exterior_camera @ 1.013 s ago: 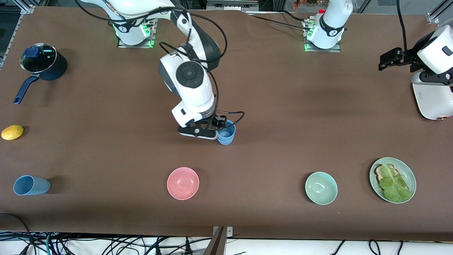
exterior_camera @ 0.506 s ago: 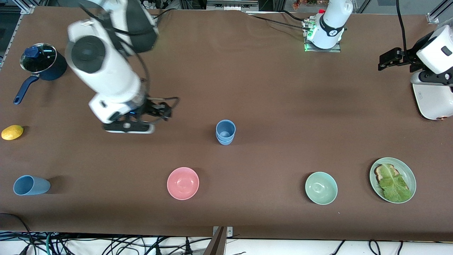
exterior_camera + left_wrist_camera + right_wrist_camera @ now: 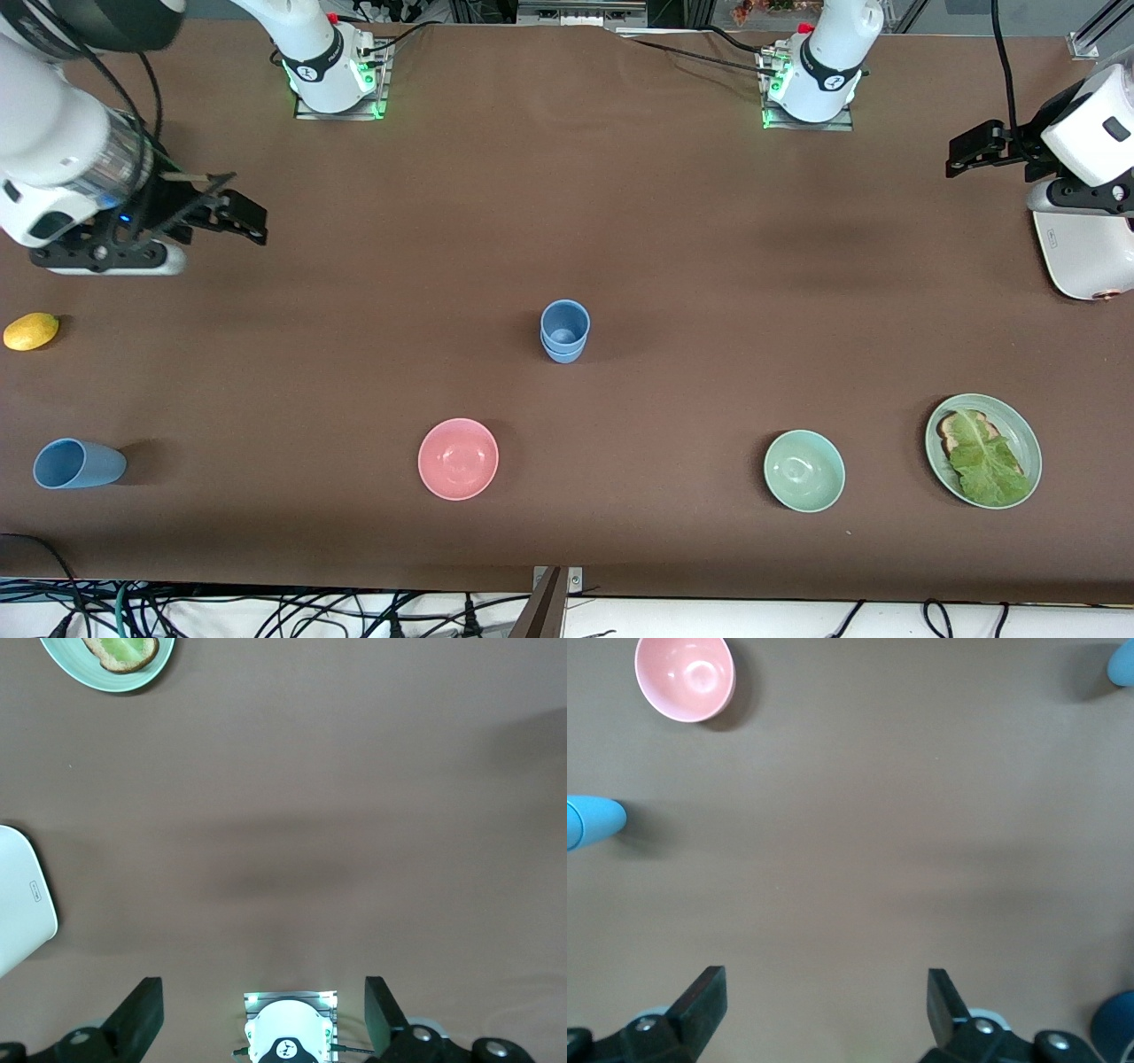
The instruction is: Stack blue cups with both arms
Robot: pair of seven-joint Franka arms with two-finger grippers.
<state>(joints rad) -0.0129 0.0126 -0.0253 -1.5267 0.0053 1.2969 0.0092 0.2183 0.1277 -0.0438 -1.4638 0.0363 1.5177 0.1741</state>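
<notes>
Right gripper point(image 3: 237, 215) open over table; left gripper point(image 3: 966, 152) open too

- blue cups point(image 3: 564, 330): light blue, plain
- table point(image 3: 673, 266): brown
- bowls: pink point(image 3: 458, 458), pale green point(image 3: 803, 470)
- lemon point(image 3: 31, 330): yellow
- arms: white w/ black grippers

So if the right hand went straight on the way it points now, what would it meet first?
Probably just bare table. The right hand is open and its wrist view shows nothing between the fingers; the pink bowl and a blue cup sit off to the sides.
</notes>
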